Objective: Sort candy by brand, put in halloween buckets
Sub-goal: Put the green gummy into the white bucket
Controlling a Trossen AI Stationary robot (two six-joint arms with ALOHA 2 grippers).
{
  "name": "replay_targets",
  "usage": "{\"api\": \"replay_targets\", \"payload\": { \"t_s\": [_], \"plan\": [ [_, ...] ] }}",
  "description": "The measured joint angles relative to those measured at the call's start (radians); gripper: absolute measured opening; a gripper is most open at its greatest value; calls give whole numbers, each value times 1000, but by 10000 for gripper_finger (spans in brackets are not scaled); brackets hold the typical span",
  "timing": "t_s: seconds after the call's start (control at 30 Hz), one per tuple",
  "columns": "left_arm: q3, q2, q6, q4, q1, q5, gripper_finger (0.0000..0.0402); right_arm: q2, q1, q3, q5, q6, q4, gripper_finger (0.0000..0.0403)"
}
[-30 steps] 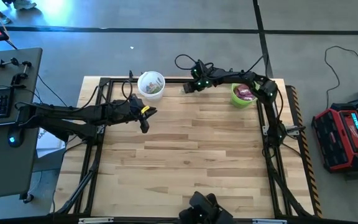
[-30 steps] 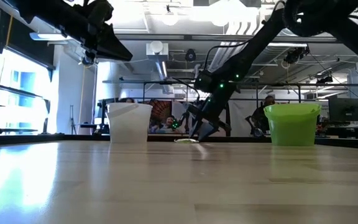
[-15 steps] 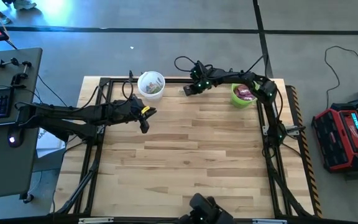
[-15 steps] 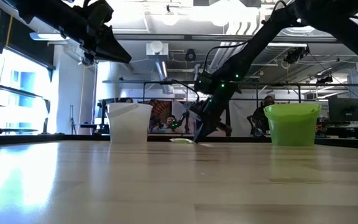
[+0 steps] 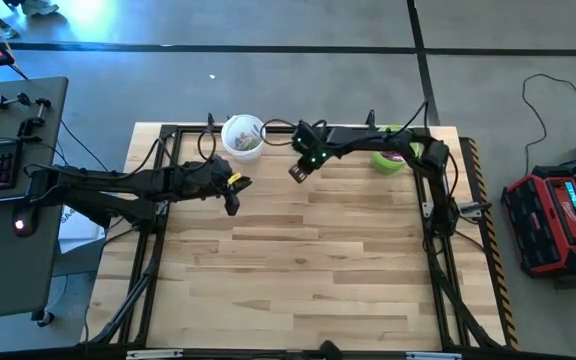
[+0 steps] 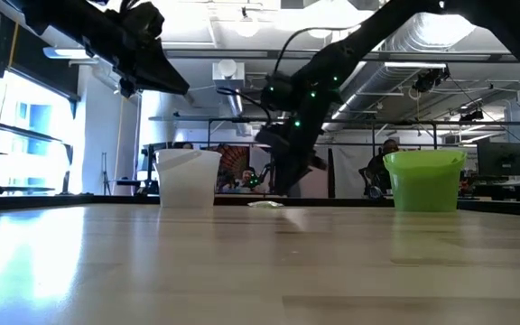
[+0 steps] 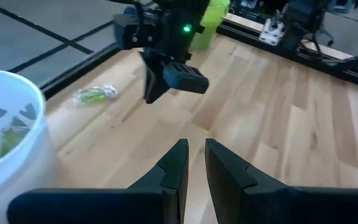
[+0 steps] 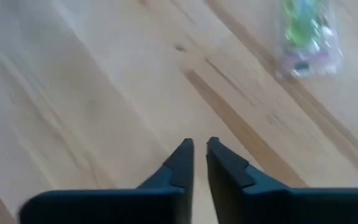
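In the high view, the left gripper (image 5: 231, 203) hangs left of centre, fingers nearly together, holding nothing. The white bucket (image 5: 243, 135) sits at upper centre. The right gripper (image 5: 295, 173) hovers clenched and empty just beside it; a clear-wrapped green candy (image 8: 307, 38) lies apart on the wood. The lime green bucket (image 5: 392, 152) stands upper right.

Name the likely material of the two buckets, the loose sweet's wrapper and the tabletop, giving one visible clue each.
The white round bucket: probably translucent plastic, since light glows through its wall. The lime-green round bucket: likely opaque matt plastic with even colour. The clear crinkled wrapper on the green sweet: seemingly thin glossy film, showing highlights. The pale tabletop: sealed wood strips, with grain and seams.
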Motion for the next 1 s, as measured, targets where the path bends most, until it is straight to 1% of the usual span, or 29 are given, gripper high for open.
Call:
{"api": "replay_targets", "payload": {
  "t_s": [0.1, 0.23, 0.33, 0.43, 0.5, 0.6, 0.67, 0.8, 0.87, 0.93, 1.0],
  "plan": [
    [0, 0, 0, 0, -4, 15, 46, 0, 7, 0, 17, -56, 29, 72],
    [0, 0, 0, 0, -4, 6, 46, 2, -20, 0, 82, -138, 51, 144],
    [0, 0, -4, 0, -4, -17, 46, 2, -56, 0, 87, -207, 83, 193],
    [0, 0, -26, 0, -3, -20, 46, 10, -99, 0, 74, -266, 141, 225],
    [0, 0, -26, 0, -3, -21, 46, 21, -125, 0, 51, -288, 160, 233],
    [0, 0, -27, 0, -3, -25, 46, 36, -154, 0, -31, -298, 182, 235],
    [0, 0, -35, 0, -3, -43, 46, 46, -158, 0, -55, -307, 187, 236],
    [0, 0, -36, 0, -3, -68, 46, 74, -151, -1, -63, -349, 169, 236],
    [0, 0, -36, 0, -3, -76, 46, 76, -146, -1, -32, -338, 172, 234],
    [0, 0, -43, 0, -1, -80, 46, 76, -143, 0, -13, -325, 172, 221],
    [0, 0, -61, 0, -1, -82, 46, 76, -143, 0, -12, -333, 175, 193]
  ]
}}
